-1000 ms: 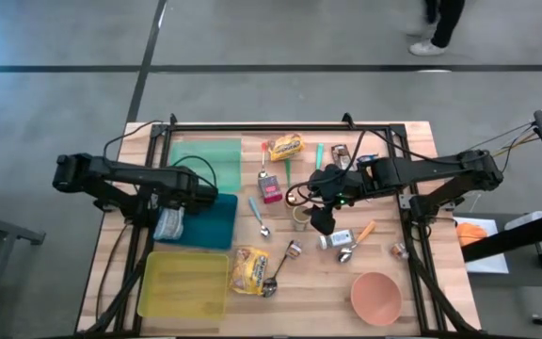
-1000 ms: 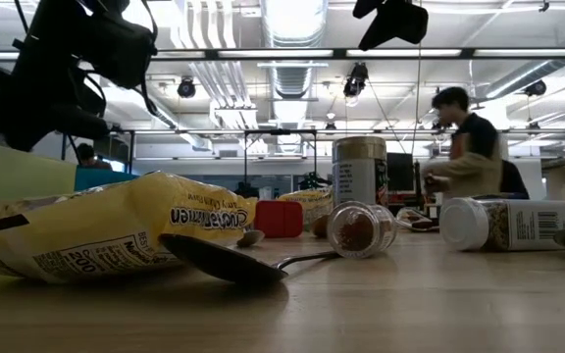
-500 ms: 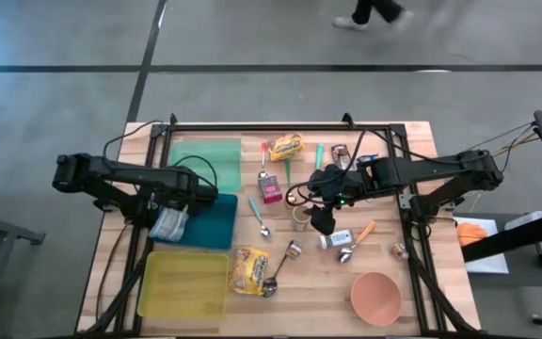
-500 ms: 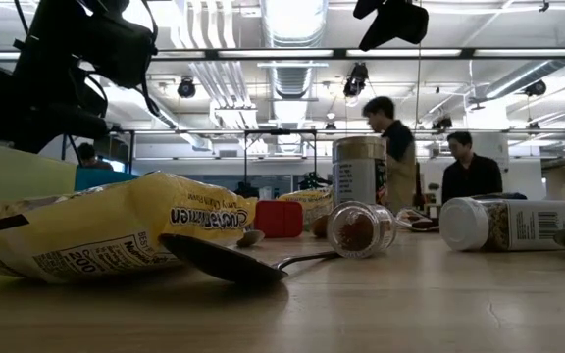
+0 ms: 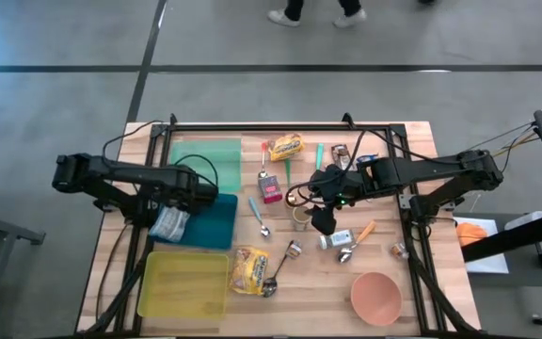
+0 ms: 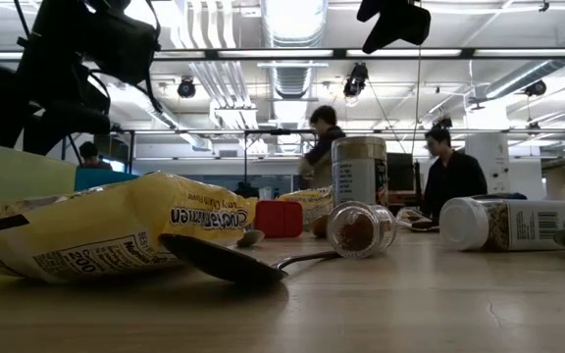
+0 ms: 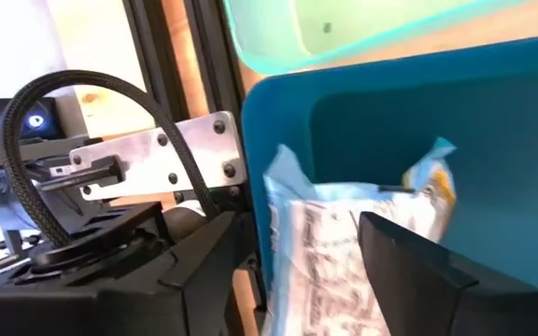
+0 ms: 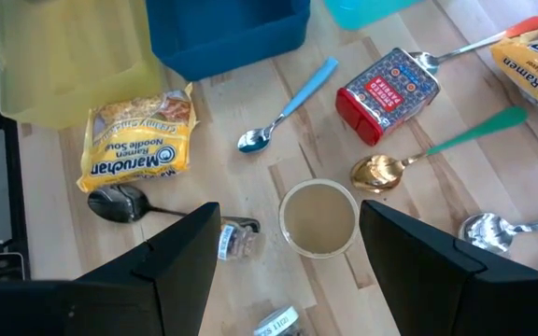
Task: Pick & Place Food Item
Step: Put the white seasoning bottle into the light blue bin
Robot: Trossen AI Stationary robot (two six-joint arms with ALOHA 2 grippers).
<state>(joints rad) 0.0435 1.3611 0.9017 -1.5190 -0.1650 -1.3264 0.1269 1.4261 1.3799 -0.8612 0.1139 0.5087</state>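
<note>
A yellow ramen packet (image 6: pixel 96 235) lies on the table (image 6: pixel 381 304) at near left, a dark spoon (image 6: pixel 226 259) just before it. Beyond: red box (image 6: pixel 279 218), upright jar (image 6: pixel 359 169), toppled jar (image 6: pixel 360 228), white bottle (image 6: pixel 506 224) on its side. Two persons (image 6: pixel 322 147) stand behind.

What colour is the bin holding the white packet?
Dark blue bin, clearest in the left wrist view.

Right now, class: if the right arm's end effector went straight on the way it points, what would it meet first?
Probably the round open jar of tan contents, which stands between the right end effector fingers on the wooden table. Depth is uncertain.
</note>
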